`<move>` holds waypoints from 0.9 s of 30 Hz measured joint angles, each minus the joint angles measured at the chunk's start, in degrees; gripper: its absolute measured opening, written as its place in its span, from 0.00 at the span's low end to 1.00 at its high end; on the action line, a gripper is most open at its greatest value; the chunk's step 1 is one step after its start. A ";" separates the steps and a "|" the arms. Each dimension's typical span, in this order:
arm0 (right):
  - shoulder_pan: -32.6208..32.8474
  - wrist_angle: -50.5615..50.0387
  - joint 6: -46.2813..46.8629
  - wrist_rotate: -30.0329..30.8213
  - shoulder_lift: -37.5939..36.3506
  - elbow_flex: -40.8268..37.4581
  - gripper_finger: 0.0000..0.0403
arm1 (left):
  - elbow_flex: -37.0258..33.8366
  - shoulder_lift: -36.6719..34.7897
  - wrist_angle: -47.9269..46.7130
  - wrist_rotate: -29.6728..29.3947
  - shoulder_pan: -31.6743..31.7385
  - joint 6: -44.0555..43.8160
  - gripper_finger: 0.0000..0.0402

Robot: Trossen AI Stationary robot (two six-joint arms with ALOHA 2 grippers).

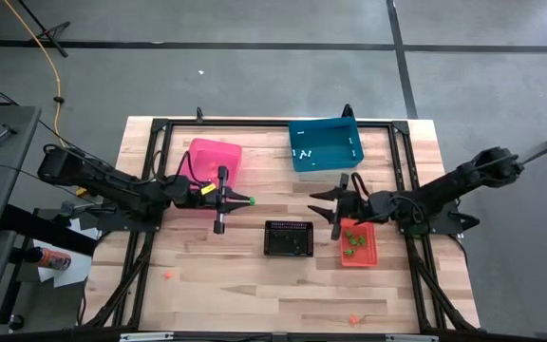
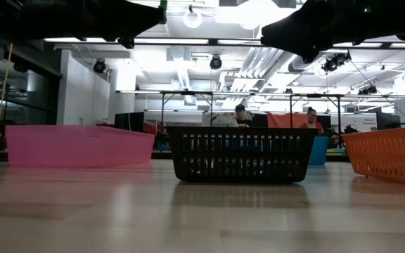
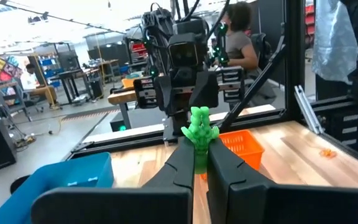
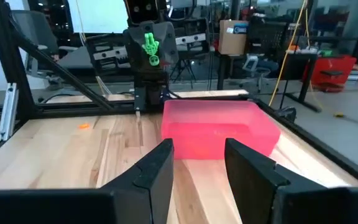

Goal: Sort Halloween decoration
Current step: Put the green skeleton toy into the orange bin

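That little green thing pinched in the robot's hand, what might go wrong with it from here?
The left hand pinches the green trinket only by its lower end, high above bare table, so it might slip and bounce away. The red bin with the other green pieces lies under the open right hand, so a handover or reach across may bump the arms.

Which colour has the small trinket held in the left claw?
Green: the trinket shows best in the left wrist view.

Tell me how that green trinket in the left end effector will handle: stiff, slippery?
The green trinket looks like moulded plastic keeping its shape above the shut left end effector, so probably stiff. It is tiny, likely very light. Only its base is pinched, so it may twist or slip.
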 joint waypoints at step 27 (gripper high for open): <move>0.17 -6.68 -4.51 7.31 -10.81 1.03 0.35 | 49.60 54.37 -2.37 13.78 -1.23 6.78 0.00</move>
